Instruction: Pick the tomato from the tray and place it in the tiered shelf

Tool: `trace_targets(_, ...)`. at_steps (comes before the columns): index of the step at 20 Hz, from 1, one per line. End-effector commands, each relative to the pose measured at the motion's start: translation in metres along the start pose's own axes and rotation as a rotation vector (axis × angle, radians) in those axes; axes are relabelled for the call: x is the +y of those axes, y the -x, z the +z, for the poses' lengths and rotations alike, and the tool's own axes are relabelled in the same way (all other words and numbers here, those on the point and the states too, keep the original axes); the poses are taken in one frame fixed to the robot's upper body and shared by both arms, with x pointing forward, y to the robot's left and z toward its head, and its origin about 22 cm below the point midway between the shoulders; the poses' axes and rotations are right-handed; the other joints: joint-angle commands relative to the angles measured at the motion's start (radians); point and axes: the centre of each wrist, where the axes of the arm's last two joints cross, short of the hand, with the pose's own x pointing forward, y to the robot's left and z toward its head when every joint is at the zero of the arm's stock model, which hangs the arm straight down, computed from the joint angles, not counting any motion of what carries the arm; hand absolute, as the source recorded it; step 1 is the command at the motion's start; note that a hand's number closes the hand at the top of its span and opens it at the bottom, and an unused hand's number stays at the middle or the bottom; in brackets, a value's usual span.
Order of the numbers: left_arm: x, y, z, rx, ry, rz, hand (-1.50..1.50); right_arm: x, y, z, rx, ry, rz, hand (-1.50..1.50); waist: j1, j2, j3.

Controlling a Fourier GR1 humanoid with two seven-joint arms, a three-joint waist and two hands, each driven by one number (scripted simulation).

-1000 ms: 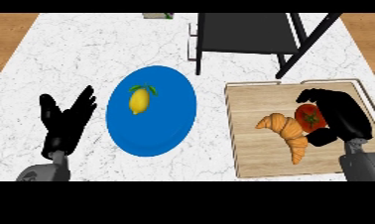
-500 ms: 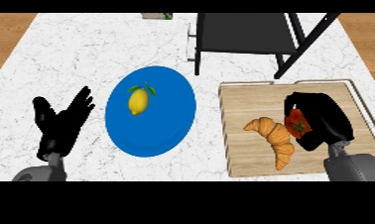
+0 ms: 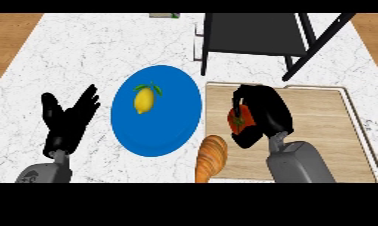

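Over the tray (image 3: 325,120), right hand (image 3: 262,112) curled round tomato (image 3: 240,120), orientation unclear

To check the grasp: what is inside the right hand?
The right hand has its fingers curled round the tomato. Only its red left side shows; the rest is covered.

Red tomato (image 3: 240,120) with green stem, partly hidden inside curled fingers of right hand (image 3: 262,115), above left part of tray (image 3: 325,135). Pale wooden tray, raised rim, flat on counter. Dark tiered shelf (image 3: 255,32) with black slanted legs, upright just beyond tray's far edge.
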Motion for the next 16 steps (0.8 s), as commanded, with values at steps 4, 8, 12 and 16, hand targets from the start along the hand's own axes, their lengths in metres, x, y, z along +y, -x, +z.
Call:
trace_targets(4,-0.002,0.008,0.0,0.045,-0.01,0.009,0.0,-0.052,-0.118,0.029,-0.072,0.253,-0.181,1.5,-0.013,-0.001,0.012)
trace_targets(8,-0.006,0.009,0.002,0.032,-0.012,0.031,0.0,-0.084,-0.155,0.048,-0.018,0.347,-0.191,1.5,-0.019,0.005,0.013)
trace_targets(12,0.002,0.003,0.015,0.034,-0.016,0.018,0.0,-0.145,-0.176,0.067,0.011,0.422,-0.2,1.5,-0.017,0.002,0.013)
trace_targets(16,0.007,0.009,0.009,0.042,-0.006,0.022,0.0,-0.18,-0.193,0.05,0.067,0.454,-0.185,1.5,-0.023,0.006,0.013)
